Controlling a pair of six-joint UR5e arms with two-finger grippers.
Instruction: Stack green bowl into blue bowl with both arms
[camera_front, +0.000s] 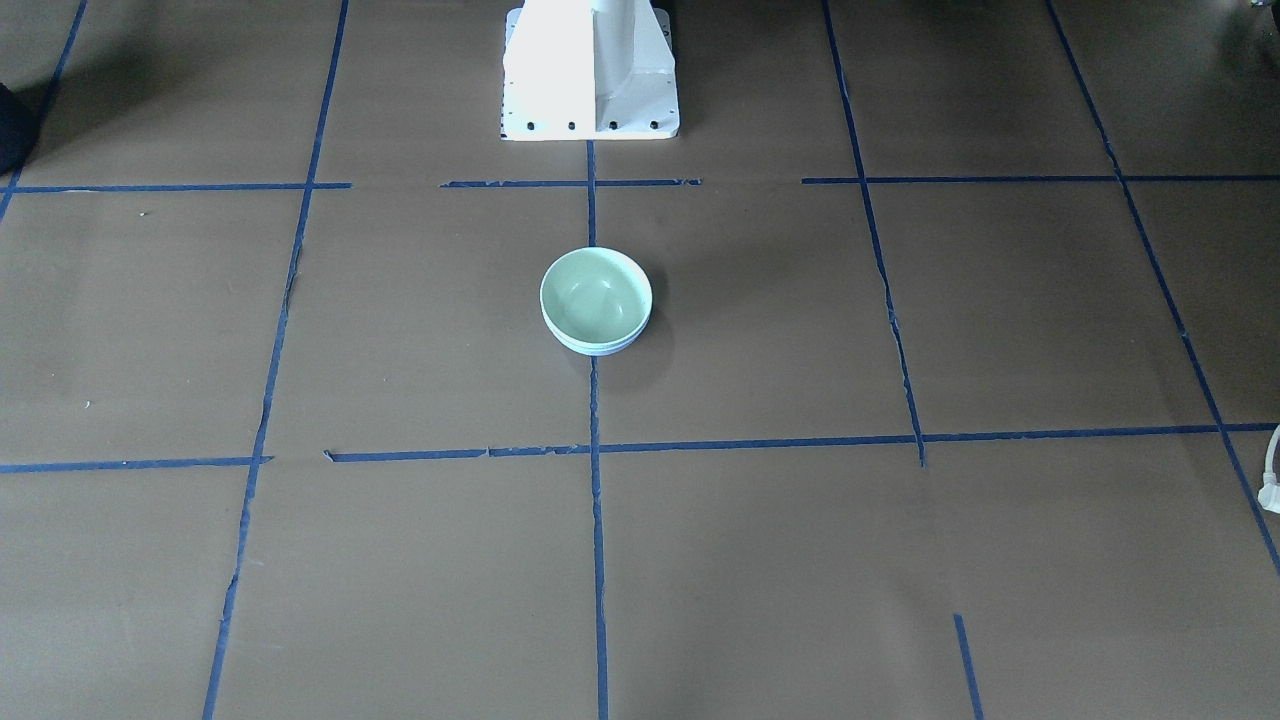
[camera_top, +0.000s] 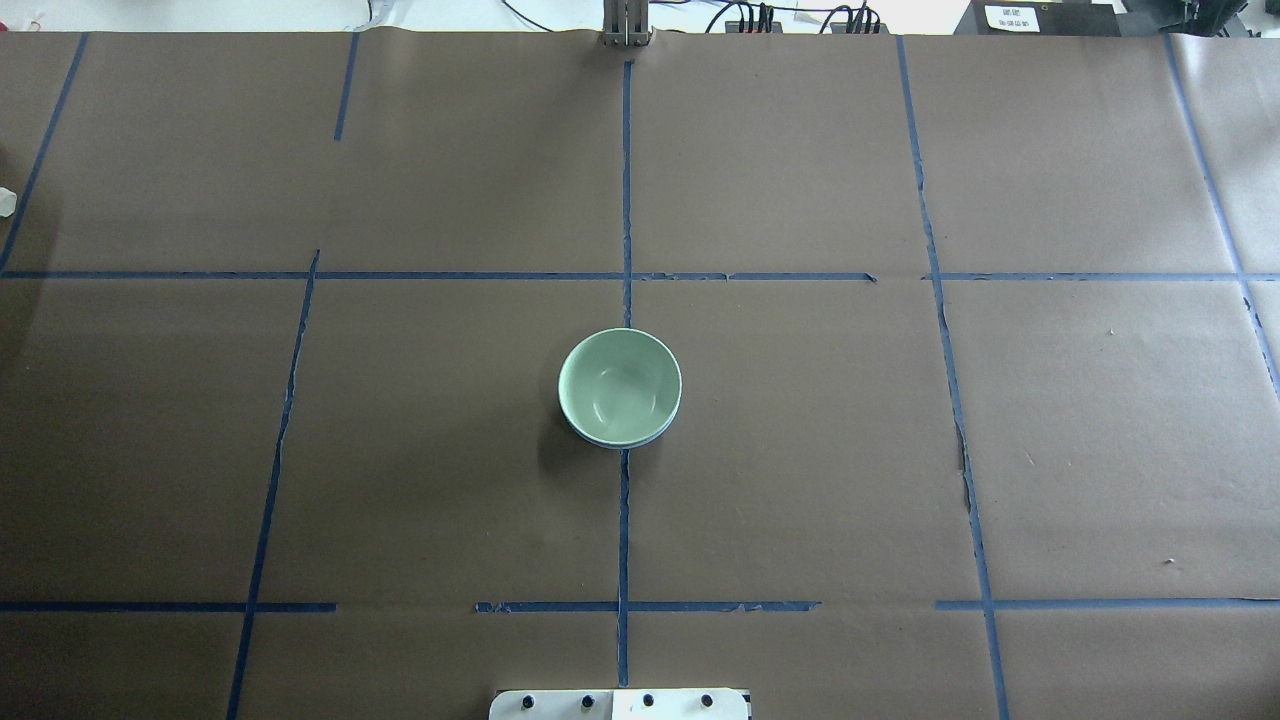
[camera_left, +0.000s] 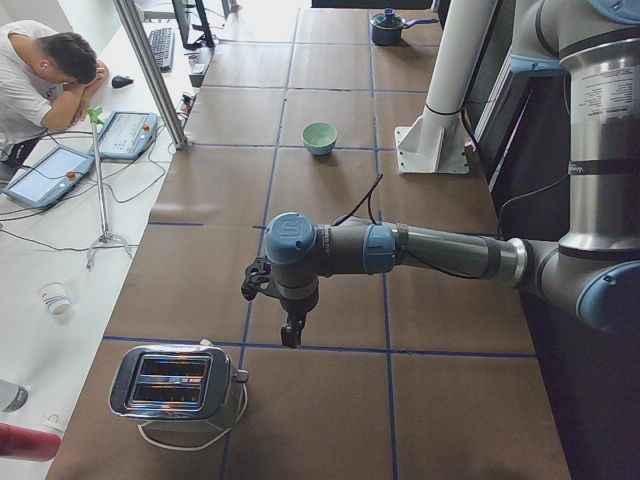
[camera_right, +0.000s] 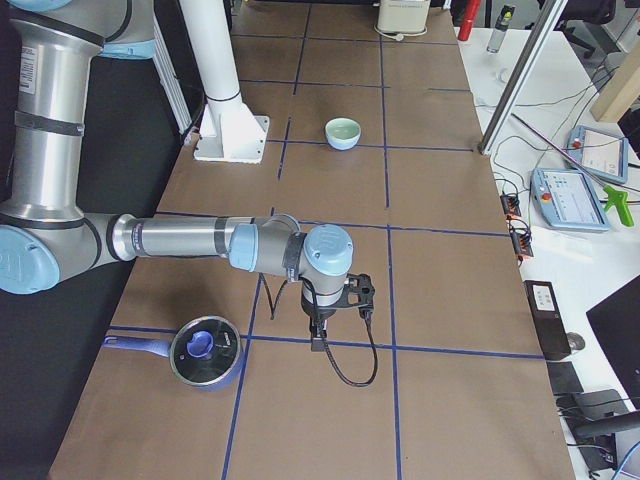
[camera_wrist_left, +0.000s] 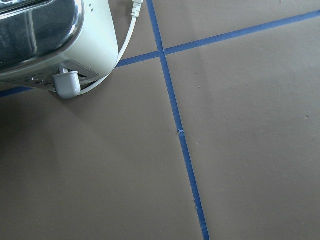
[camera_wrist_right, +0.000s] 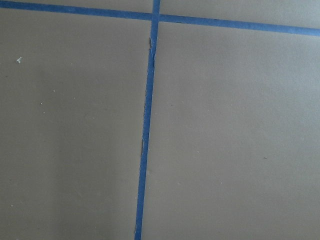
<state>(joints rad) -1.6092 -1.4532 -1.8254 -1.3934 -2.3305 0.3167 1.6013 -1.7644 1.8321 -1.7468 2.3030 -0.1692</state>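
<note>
The green bowl sits nested inside the blue bowl at the table's middle, on the centre tape line; only a thin blue rim shows under it. The stack also shows in the overhead view. Neither gripper is near it. My left gripper hangs over the table far out to my left, close to a toaster. My right gripper hangs far out to my right, beside a lidded pot. Both show only in the side views, so I cannot tell whether they are open or shut. The wrist views show no fingers.
A chrome toaster with a white cord stands at the left end of the table. A blue pot with a glass lid stands at the right end. The white pedestal is behind the bowls. A person sits beyond the table.
</note>
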